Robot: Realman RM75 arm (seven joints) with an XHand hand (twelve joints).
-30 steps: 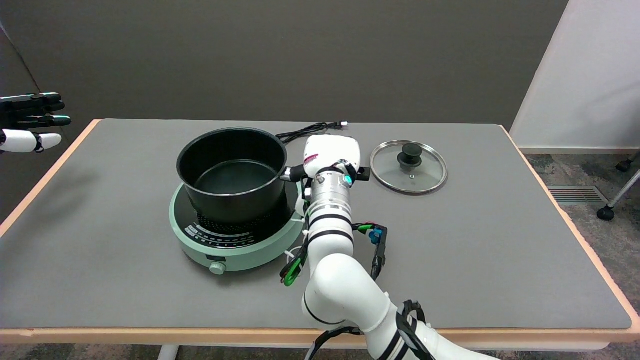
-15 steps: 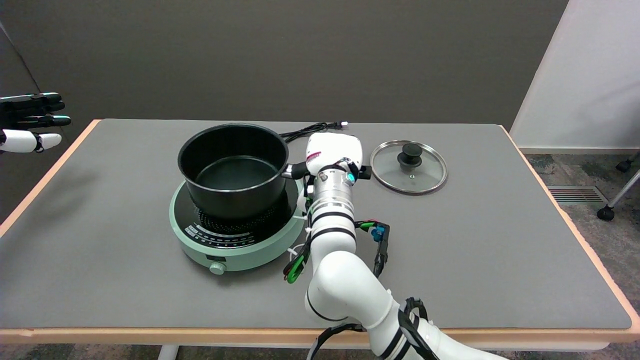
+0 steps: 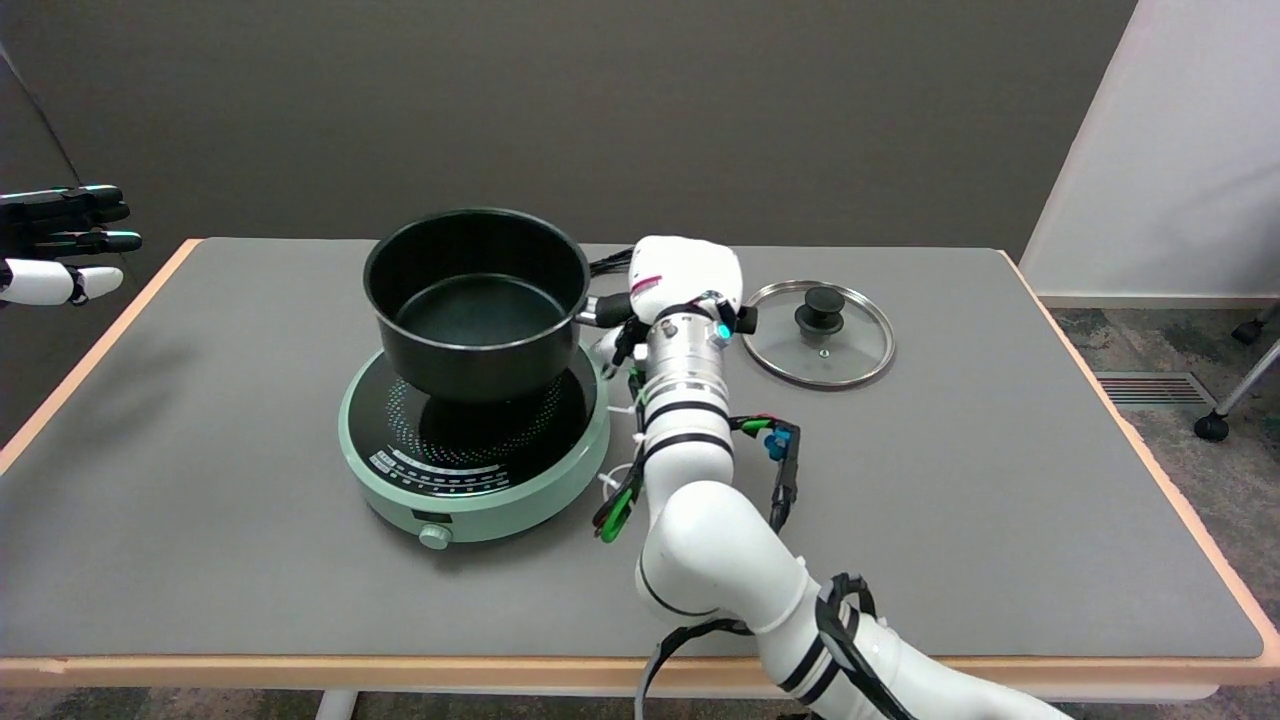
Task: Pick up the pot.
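A black pot [image 3: 478, 300] with an empty dark inside hangs in the air just above the mint-green induction cooker [image 3: 470, 455]. Its straight black handle [image 3: 606, 311] sticks out to the right. My right hand [image 3: 685, 283] wraps around that handle and holds the pot level; the white back of the hand faces the camera and hides the fingers and most of the handle. The cooker's dark round top shows below the lifted pot.
A glass lid with a black knob [image 3: 818, 332] lies flat on the grey table [image 3: 1000, 480] right of my hand. A black power cord [image 3: 608, 262] runs behind the pot. The idle left hand [image 3: 60, 243] hovers at the upper left.
The pot has risen off the cooker with my right hand, moving up and slightly right. More of the cooker's top is now uncovered.
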